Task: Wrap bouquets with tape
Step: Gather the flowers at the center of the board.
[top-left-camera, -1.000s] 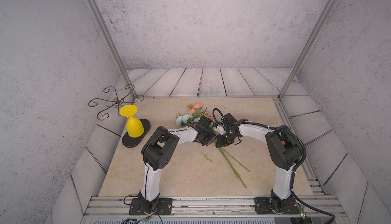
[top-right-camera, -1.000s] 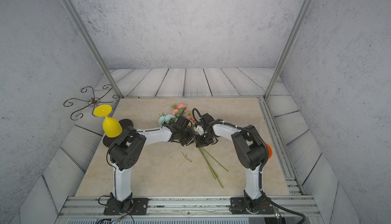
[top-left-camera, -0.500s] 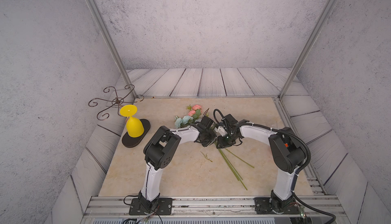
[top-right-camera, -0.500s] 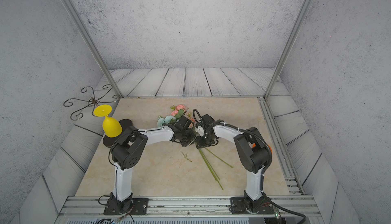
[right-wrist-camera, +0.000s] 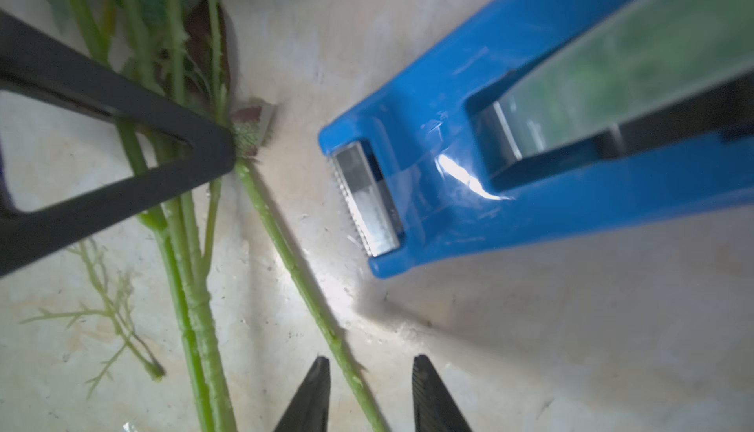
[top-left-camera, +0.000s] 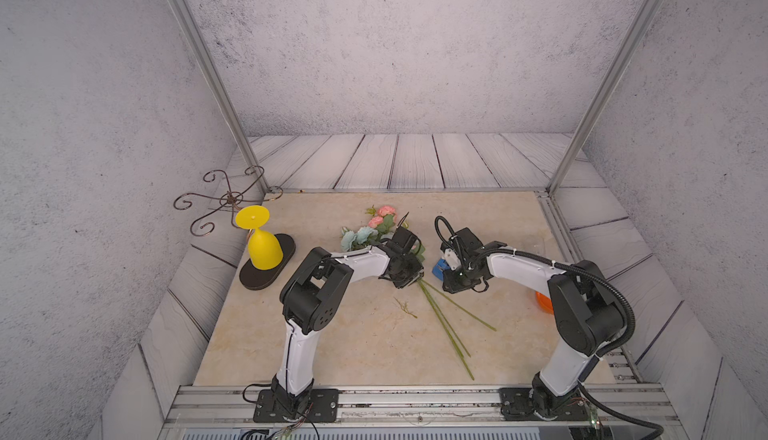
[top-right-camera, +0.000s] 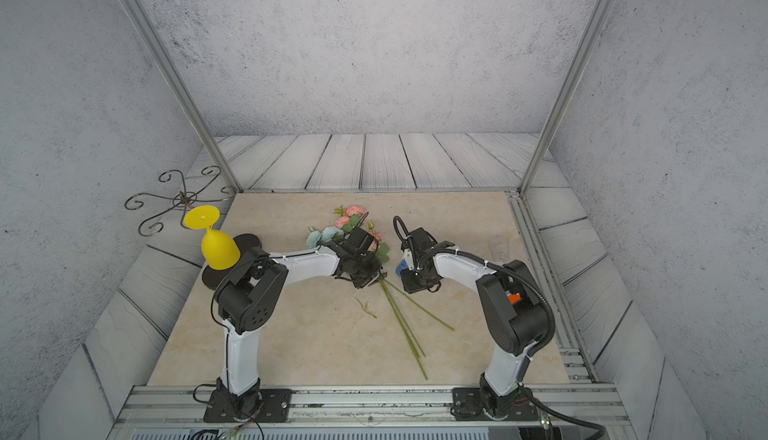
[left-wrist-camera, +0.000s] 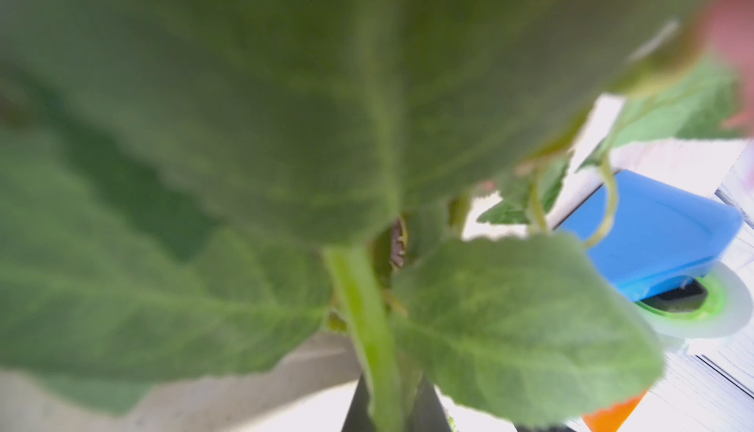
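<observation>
The bouquets (top-left-camera: 376, 230) lie mid-table, pink and pale blue blooms toward the back, long green stems (top-left-camera: 446, 328) fanning toward the front. My left gripper (top-left-camera: 409, 281) is shut on the bundled stems just below the leaves; in the left wrist view a stem (left-wrist-camera: 373, 352) runs between the closed jaws of the left gripper (left-wrist-camera: 387, 409) and leaves fill the frame. The tape sits in its blue dispenser (top-left-camera: 440, 268) right of the stems, cutter (right-wrist-camera: 363, 201) facing them. My right gripper (right-wrist-camera: 371, 362) is open over the table beside the dispenser, one loose stem (right-wrist-camera: 310, 295) passing under its gap.
A small loose sprig (top-left-camera: 405, 307) lies left of the stems. A yellow goblet (top-left-camera: 262, 246) stands upside down on a black oval base at the left, by a metal scroll stand (top-left-camera: 228, 200). An orange object (top-left-camera: 542, 301) sits behind the right arm.
My left gripper has closed on the stems. My right gripper has opened and drawn back to the right, away from the left gripper, uncovering the blue dispenser.
</observation>
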### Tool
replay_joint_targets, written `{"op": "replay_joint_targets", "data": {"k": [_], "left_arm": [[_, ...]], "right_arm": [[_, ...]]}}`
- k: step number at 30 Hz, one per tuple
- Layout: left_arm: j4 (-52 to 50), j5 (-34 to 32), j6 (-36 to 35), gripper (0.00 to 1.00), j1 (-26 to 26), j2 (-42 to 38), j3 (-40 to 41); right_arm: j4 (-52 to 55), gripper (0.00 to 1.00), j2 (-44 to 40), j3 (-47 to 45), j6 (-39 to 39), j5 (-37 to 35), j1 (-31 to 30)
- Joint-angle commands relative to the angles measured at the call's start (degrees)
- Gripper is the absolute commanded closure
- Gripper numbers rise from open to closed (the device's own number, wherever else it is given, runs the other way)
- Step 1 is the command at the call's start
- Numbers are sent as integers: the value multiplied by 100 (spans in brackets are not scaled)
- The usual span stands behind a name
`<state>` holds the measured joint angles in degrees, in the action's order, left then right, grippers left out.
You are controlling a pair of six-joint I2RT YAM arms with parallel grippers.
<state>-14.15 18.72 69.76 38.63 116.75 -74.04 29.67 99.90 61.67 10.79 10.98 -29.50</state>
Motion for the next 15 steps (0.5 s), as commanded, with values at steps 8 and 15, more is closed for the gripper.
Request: {"op": "replay_joint_targets", "data": {"k": [8, 15], "left_arm": [[-896, -237, 4, 100, -75, 173, 188], [-948, -210, -7, 100, -84, 181, 150]], "right_arm": [[-512, 64, 174, -369, -212, -11, -370], [-398, 68, 416, -441, -195, -543, -508]]}}
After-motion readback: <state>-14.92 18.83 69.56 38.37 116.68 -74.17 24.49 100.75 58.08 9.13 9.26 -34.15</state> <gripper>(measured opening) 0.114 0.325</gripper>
